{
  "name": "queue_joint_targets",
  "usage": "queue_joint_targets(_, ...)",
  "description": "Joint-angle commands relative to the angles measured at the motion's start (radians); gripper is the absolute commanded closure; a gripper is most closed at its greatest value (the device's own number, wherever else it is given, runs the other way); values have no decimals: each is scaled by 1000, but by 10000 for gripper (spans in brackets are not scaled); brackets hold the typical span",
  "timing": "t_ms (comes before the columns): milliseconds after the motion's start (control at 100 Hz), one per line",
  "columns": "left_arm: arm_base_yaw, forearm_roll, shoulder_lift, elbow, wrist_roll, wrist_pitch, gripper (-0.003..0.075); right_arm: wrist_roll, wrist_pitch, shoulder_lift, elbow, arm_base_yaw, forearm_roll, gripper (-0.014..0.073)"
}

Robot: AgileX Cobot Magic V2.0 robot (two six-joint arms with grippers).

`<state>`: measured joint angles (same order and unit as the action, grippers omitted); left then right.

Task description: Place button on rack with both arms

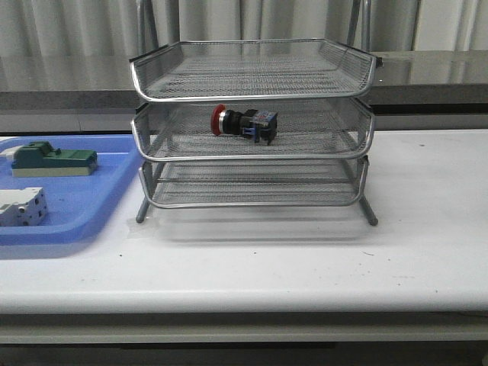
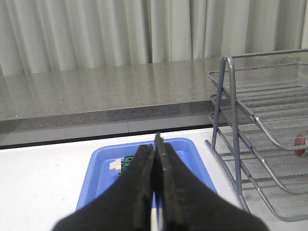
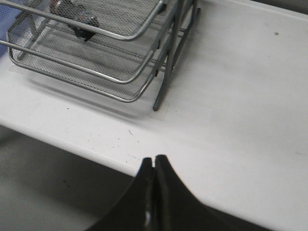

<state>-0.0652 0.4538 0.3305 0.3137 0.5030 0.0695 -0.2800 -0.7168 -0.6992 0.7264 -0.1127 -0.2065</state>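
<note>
The button (image 1: 244,122), red-headed with a black body and blue rear block, lies on its side on the middle tier of the silver wire rack (image 1: 366,76). A sliver of its red head (image 2: 300,144) shows in the left wrist view, and its dark body (image 3: 83,24) shows through the mesh in the right wrist view. My left gripper (image 2: 155,144) is shut with nothing in it, above the blue tray, left of the rack (image 2: 231,125). My right gripper (image 3: 154,161) is shut and empty over the table's front edge, away from the rack (image 3: 120,77). Neither arm appears in the front view.
A blue plastic tray (image 1: 107,206) sits left of the rack, holding a green-topped block (image 1: 53,160) and a white-grey terminal block (image 1: 21,207). The tray (image 2: 101,163) lies under my left gripper. White tabletop (image 1: 427,213) stretches right of the rack. A grey ledge and curtains stand behind.
</note>
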Motion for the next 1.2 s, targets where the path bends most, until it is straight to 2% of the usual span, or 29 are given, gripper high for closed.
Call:
queue_joint_targets(0,3,11,7,27,-12,-75,740,19,34,103,-20,40,0,654)
queue_joint_targets(230,3,11,7,27,-12,-75,740,19,-2,301,-103,73,1,654)
queue_joint_targets(370,3,11,7,27,-12,-75,740,19,-15,360,-106,73,0,654)
queue_joint_targets(980,3,11,7,27,-12,-75,740,19,-10,365,-106,73,1,654)
queue_joint_targets(1190,3,11,7,27,-12,-75,740,19,75,369,-146,73,1,654)
